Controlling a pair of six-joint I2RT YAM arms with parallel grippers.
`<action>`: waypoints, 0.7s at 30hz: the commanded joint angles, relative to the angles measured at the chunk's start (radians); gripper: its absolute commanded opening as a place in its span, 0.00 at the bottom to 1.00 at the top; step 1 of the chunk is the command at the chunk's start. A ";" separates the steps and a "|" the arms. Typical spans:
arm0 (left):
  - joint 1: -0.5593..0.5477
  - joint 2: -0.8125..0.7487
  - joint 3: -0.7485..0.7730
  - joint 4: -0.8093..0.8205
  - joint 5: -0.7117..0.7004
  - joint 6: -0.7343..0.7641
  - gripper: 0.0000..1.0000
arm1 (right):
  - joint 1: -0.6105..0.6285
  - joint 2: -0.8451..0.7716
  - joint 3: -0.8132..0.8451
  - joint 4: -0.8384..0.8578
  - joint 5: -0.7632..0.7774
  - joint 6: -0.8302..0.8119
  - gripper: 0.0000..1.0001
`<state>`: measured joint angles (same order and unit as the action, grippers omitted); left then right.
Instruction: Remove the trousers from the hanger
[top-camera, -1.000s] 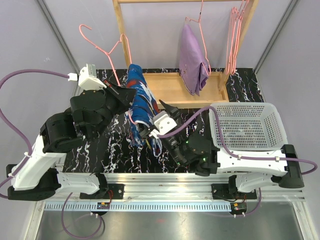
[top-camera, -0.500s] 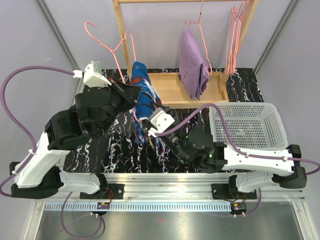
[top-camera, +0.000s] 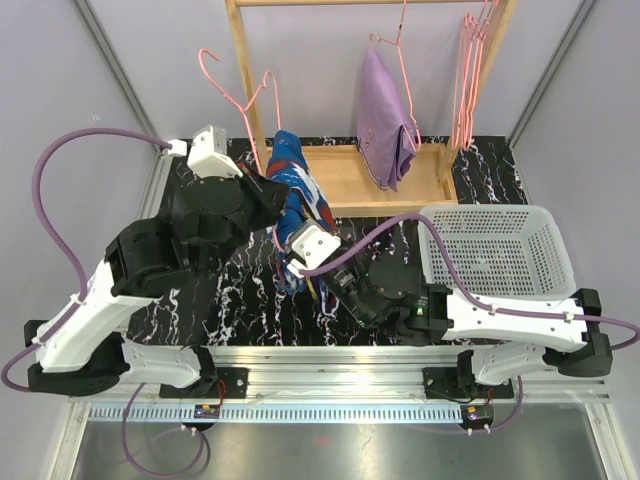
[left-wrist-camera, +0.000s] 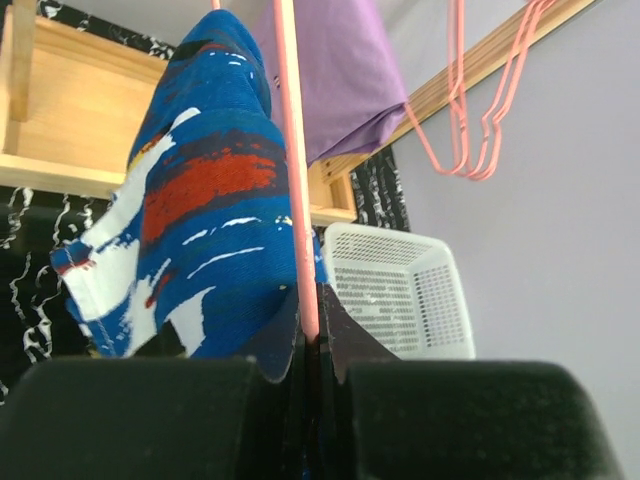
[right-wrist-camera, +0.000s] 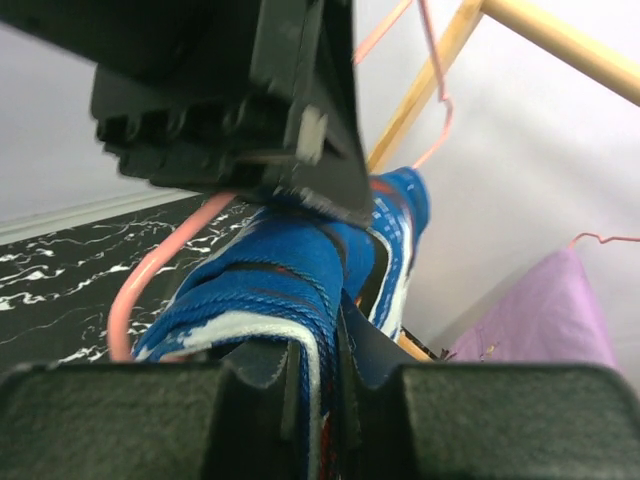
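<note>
Clamps the pink hanger (left-wrist-camera: 290, 150) in the shut left pincer (left-wrist-camera: 310, 350), pinches the blue trousers (right-wrist-camera: 290, 270) in the closed right pincer (right-wrist-camera: 320, 375). Could lose that thin pinch under a hard pull, or snag cloth on the wire.

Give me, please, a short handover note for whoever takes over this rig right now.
Left gripper: jaws shut on the wire of the pink hanger, holding it up over the table.
Right gripper: jaws shut on an edge of the blue patterned trousers.
Blue patterned trousers: draped over that hanger.
Lilac trousers: hanging at the wooden rack.
Done: neither pair is off its hanger yet.
Left: pull the blue pair free, then probably deal with the lilac pair.
</note>
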<state>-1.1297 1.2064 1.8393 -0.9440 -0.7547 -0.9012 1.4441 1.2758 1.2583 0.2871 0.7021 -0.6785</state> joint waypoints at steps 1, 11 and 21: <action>0.005 -0.034 -0.044 0.025 0.008 0.027 0.00 | -0.002 -0.013 0.059 0.231 0.097 -0.059 0.00; 0.062 -0.166 -0.262 0.000 -0.020 -0.008 0.00 | -0.004 -0.015 0.046 0.518 0.278 -0.209 0.00; 0.087 -0.238 -0.397 -0.006 -0.037 -0.039 0.00 | -0.004 -0.045 0.121 0.606 0.280 -0.300 0.00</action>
<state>-1.0641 1.0019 1.4887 -0.8822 -0.7368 -0.9585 1.4464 1.3182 1.2587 0.6437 0.9596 -0.9455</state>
